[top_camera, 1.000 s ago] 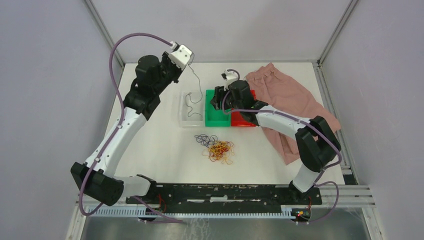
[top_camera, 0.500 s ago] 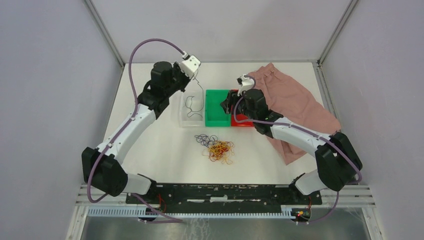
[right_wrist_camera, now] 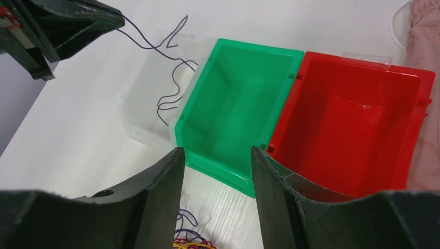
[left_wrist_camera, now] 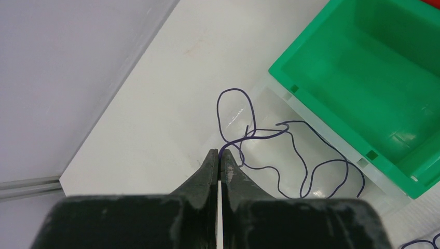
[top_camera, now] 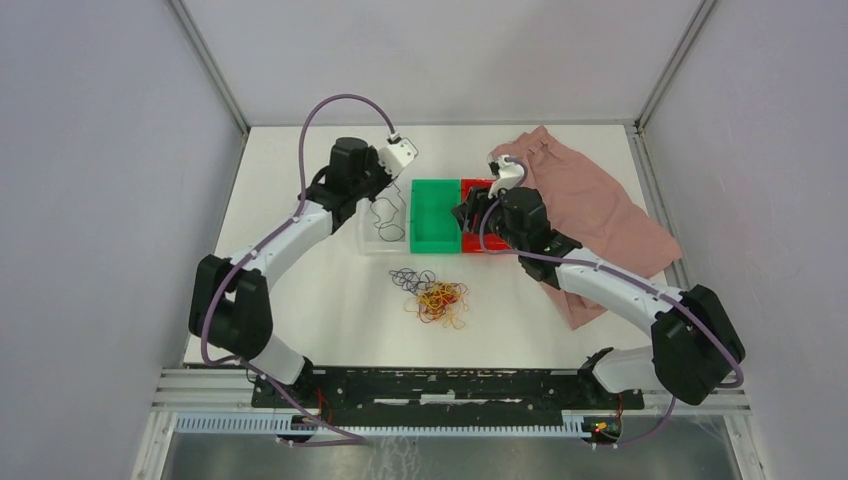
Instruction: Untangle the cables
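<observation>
Left fingers (left_wrist_camera: 210, 168), clamped on a purple cable (left_wrist_camera: 233, 90), have lowered it into the clear bin (top_camera: 385, 249), ready for release; right fingers (right_wrist_camera: 155, 202) stand apart, empty.

Purple cable (left_wrist_camera: 233, 91), green bin (right_wrist_camera: 233, 104), red bin (right_wrist_camera: 353, 114)

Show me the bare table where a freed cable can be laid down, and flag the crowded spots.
Free: the near-left stretch between the left arm and the cable tangle; the near-right patch between the tangle and the pink cloth; the far strip behind the green bin. Crowded: the bin row, left gripper and right gripper at it, and the tangle.
</observation>
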Tool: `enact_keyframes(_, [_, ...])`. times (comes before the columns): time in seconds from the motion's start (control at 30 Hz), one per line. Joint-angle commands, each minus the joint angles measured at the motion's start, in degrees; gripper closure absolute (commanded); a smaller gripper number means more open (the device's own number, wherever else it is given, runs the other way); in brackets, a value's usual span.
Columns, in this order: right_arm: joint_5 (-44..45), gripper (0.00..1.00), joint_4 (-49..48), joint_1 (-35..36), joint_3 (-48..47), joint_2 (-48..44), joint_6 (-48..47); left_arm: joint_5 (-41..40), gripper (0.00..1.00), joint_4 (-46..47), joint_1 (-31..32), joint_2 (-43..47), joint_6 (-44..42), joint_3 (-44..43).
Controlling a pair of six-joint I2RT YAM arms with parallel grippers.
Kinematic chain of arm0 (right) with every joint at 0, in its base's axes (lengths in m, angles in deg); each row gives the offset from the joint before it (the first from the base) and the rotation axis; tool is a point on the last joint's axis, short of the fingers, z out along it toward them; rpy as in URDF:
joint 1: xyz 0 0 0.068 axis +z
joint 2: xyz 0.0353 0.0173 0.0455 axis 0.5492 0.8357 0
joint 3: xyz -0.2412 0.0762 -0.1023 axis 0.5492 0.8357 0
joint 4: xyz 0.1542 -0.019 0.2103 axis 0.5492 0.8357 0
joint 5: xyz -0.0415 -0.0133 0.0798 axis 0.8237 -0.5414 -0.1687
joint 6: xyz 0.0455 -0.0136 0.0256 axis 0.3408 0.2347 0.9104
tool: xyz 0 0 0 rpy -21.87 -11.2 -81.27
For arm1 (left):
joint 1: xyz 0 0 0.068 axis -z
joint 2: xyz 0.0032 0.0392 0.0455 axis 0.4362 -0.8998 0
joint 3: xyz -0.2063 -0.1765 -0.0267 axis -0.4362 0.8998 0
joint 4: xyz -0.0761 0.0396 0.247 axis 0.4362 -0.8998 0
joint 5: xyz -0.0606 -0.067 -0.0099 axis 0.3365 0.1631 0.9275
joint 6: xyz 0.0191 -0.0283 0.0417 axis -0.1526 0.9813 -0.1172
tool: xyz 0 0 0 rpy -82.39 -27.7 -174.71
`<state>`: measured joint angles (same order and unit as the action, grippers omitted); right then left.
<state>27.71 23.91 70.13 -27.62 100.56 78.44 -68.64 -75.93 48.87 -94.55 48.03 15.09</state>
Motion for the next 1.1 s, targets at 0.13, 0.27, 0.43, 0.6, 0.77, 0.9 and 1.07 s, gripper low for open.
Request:
enact_keyframes(0.13, [1.4,0.44,-1.0,-0.8,1.9,-4.4,1.4,3.1,0.97,-4.5,0.2,-4.1,-0.4,-1.0])
enact_keyframes(0.27, [1.1,0.44,-0.6,-0.9,2.5,-5.1,2.1,4.7,0.97,-7.2,0.2,-6.0,0.9,-0.9])
enact_keyframes(0.43, [1.1,0.44,0.2,-0.8,3.1,-5.3,2.4,5.9,0.97,-7.8,0.2,-7.7,2.9,-0.8])
enact_keyframes(0.6, [0.6,0.45,0.4,-0.9,2.8,-5.1,2.5,7.1,0.97,-7.7,0.3,-9.4,4.4,-0.3])
enact_keyframes(0.77, [-0.2,0.43,1.5,-0.9,2.0,-4.9,1.9,5.2,0.58,-9.4,0.0,-11.5,5.3,-3.9])
enact_keyframes(0.9, [-2.2,0.37,2.7,-0.9,1.1,-4.1,0.9,6.5,0.25,-17.3,-1.5,-12.0,4.2,-9.5])
enact_keyframes(1.07, [-4.3,0.34,3.7,-0.9,1.2,-4.5,-0.4,11.2,0.18,-25.0,-5.4,-9.2,2.4,-14.1])
